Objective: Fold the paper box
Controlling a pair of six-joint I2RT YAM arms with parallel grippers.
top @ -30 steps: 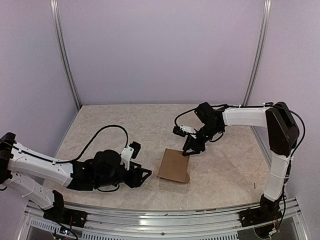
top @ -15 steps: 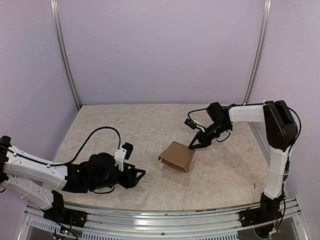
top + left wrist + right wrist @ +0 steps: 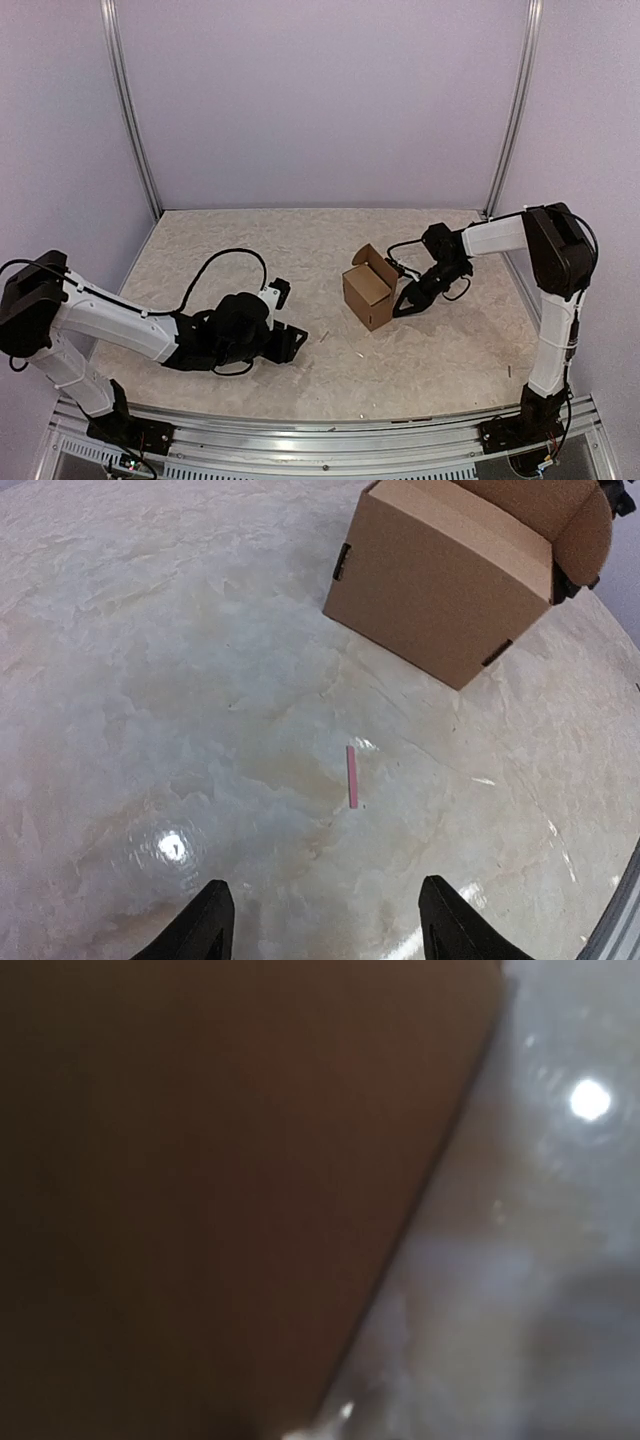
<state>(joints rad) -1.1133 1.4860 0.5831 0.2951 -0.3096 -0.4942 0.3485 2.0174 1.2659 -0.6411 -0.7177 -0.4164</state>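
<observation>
The left gripper (image 3: 296, 342) is lying low over the table (image 3: 200, 250), at about 8 o'clock from the paper box (image 3: 368, 292). In the left wrist view its two black fingers (image 3: 205, 932) are standing apart with nothing between them. A tiny pink strip (image 3: 352, 776) is lying flat on the table between this gripper and the box, touching neither.

The paper box is standing up as a small brown cardboard box, a little toward 3 o'clock from the middle of the table. Its lid flap (image 3: 377, 262) is sticking up at the back, but a flat panel is covering the top. What is inside is hidden from view.

The right gripper (image 3: 408, 300) is reaching down at 3 o'clock of the box, right against its side. Its wrist view is showing only blurry brown cardboard and table top, so I cannot tell if its fingers are apart or together.
</observation>
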